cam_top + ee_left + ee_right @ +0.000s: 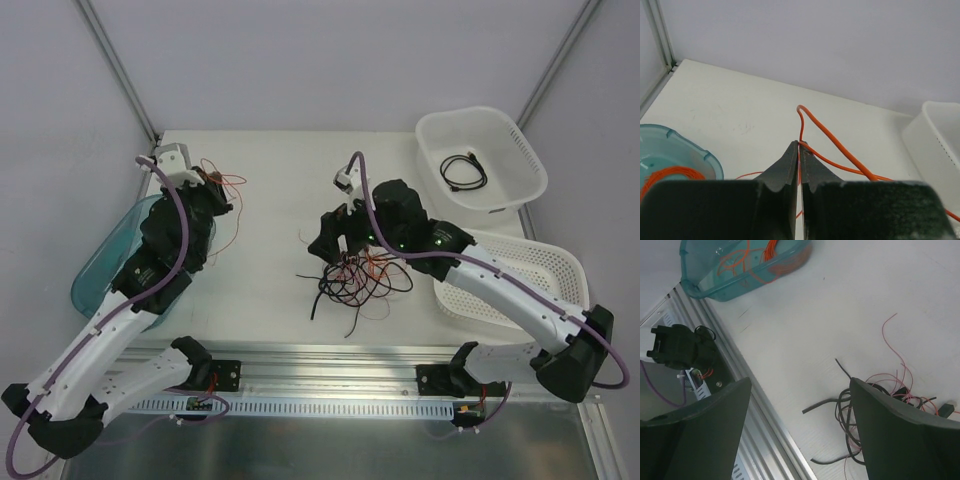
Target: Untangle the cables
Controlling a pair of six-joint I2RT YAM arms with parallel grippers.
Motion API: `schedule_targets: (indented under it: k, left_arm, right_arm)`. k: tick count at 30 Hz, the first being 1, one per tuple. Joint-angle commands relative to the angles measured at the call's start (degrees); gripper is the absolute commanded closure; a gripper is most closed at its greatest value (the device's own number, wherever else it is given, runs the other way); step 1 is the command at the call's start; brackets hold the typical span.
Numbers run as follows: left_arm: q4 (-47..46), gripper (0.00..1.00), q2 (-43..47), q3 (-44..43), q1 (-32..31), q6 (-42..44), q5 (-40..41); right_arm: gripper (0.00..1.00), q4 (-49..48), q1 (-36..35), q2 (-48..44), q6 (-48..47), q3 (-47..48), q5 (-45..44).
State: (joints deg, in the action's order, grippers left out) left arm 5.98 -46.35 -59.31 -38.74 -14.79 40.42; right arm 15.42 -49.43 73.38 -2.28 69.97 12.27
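I hold one orange wire [840, 145] apart in my clamped left gripper [799, 145] while my right gripper [800, 390] hangs wide open and empty over the cables [355, 280], knotted at the centre of the table [270, 170].

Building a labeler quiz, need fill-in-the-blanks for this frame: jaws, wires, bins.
1. The thin wire pinched in the left gripper is ____ in colour.
2. The right gripper is poised by the cables with its jaws ____.
3. The lone cable lying in the small white basket is ____.

Missing words: orange; open; black.
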Motion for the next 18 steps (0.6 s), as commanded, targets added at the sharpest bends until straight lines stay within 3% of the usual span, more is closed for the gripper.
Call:
schedule_targets:
  k: [1,7,12,18]
  left_arm:
    - [0.6,1.00,-0.3,-7.3,4.4,2.9,-4.2]
    - [1.6,1.00,-3.6,-20.1,7.4,12.8,-1.7]
    - [1.6,1.00,-6.7,-23.1,11.7,22.1,1.9]
    - [2.7,1.00,-7.8,-22.7,21.3,23.5,1.1]
  right_arm:
    - [0.16,1.8,-0.7,-7.1,2.0,-2.3,1.6]
    - [0.16,4.0,-0.9,-14.4,3.3,-7.9,-1.4]
    - [0.15,9.2,-1.0,-19.2,2.5,-9.7,-3.4]
    - [0.14,9.8,-0.9,-24.6,3.1,-14.3,-3.9]
